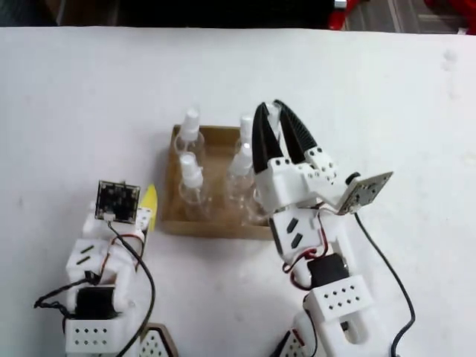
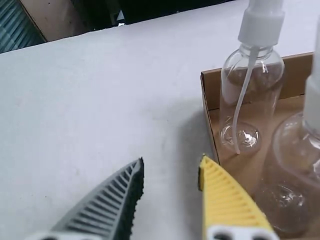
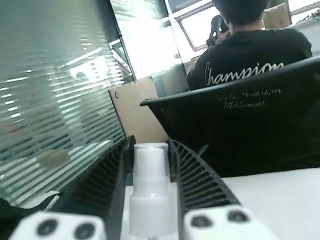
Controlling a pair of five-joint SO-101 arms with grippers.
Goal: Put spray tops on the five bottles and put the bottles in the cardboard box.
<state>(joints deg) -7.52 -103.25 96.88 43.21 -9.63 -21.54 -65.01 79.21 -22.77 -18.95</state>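
- The white bench (image 1: 74, 89) carries the cardboard box and both arms.
- The right arm stands at the near right corner of the box. Its right gripper (image 1: 270, 110) is raised over the box's far right part. The black fingers are closed nearly together on a white spray top (image 3: 150, 185), which stands upright between them.
- The left arm sits just beside the box's left wall. The left gripper (image 2: 171, 165) hangs over bare bench, with its grey and yellow fingers spread apart and nothing between them.
- The cardboard box (image 1: 212, 225) lies open-topped near the middle of the bench, between the two arms.
- Four clear bottles stand upright inside the box, each with a white top: far left (image 1: 188, 137), near left (image 1: 192, 186), far right (image 1: 245, 132) and near right (image 1: 239, 178).
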